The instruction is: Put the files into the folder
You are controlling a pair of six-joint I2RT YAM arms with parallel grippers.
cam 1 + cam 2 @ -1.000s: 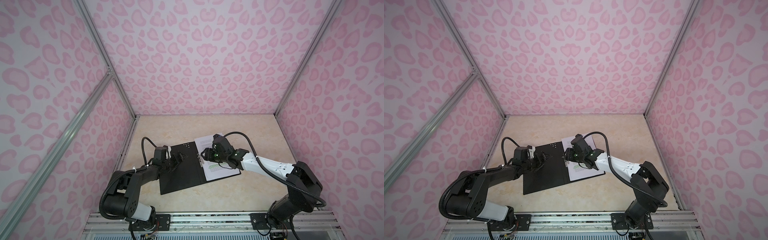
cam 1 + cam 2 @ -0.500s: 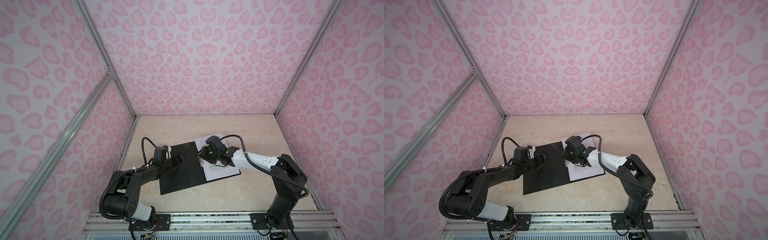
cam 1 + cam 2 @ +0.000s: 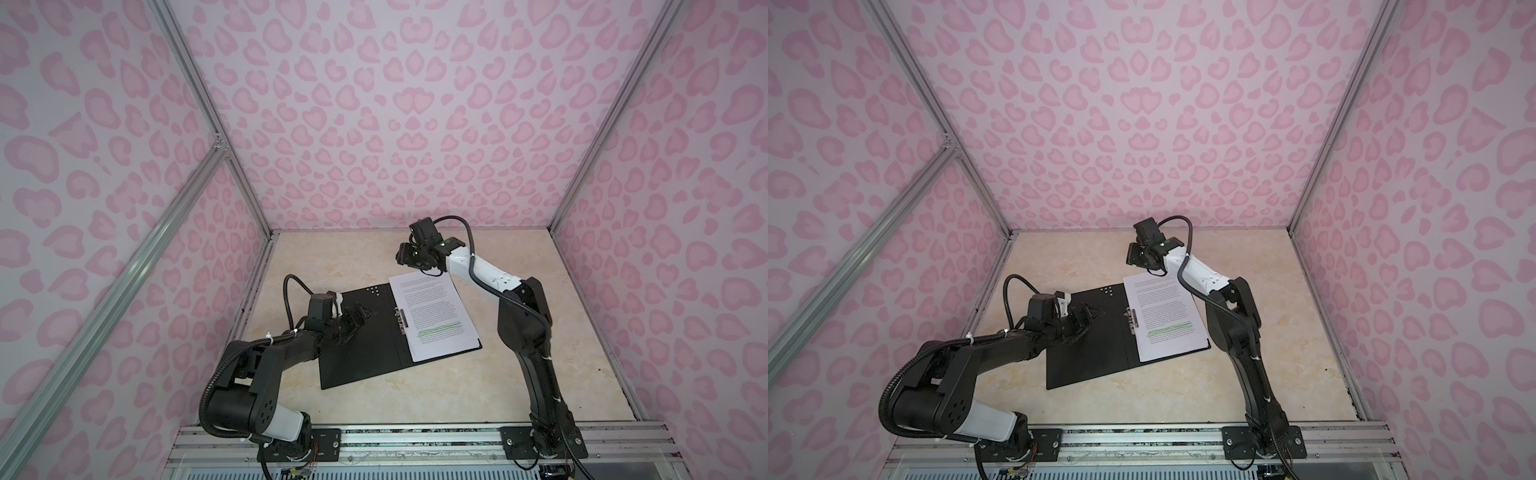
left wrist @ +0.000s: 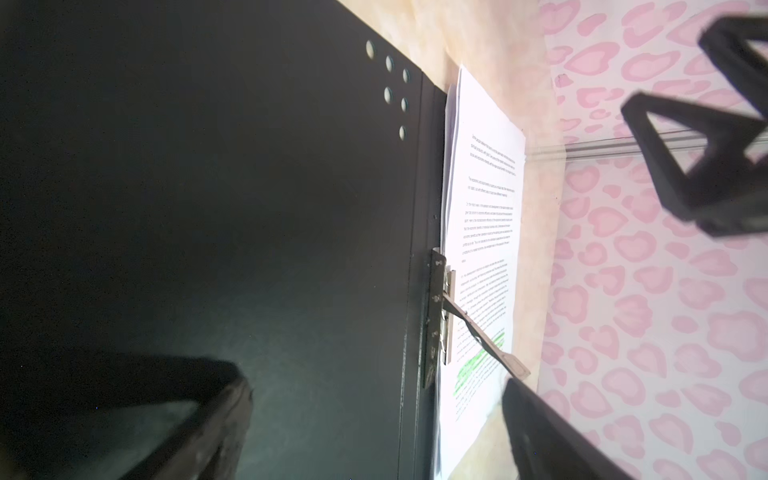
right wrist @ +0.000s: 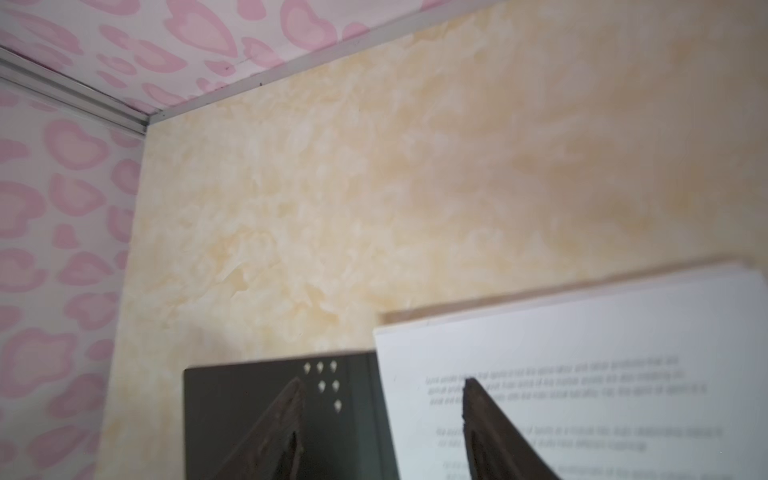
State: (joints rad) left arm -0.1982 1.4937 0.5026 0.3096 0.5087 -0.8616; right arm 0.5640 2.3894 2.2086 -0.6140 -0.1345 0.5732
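The folder [image 3: 361,357] lies open on the table, black inside up, with several small holes near its far edge. The files [image 3: 436,316], white printed sheets with green highlighted lines on top, sit stacked on its right half beside the metal clip [image 3: 401,320]. In the left wrist view the clip's lever [image 4: 482,336] slants up over the files [image 4: 486,208]. My left gripper [image 3: 362,314] hangs open and empty low over the folder's left half. My right gripper [image 3: 404,258] is raised above the folder's far edge, open and empty; its fingertips [image 5: 297,388] frame the spine.
The beige marbled table [image 3: 519,374] is boxed in by pink heart-patterned walls with aluminium posts [image 3: 582,174] at the corners. A metal rail [image 3: 415,440] carrying both arm bases runs along the front edge.
My right gripper has moved level from above the files near the clip back toward the folder's far edge, its jaws spreading wider. The left arm, folder and files have stayed still.
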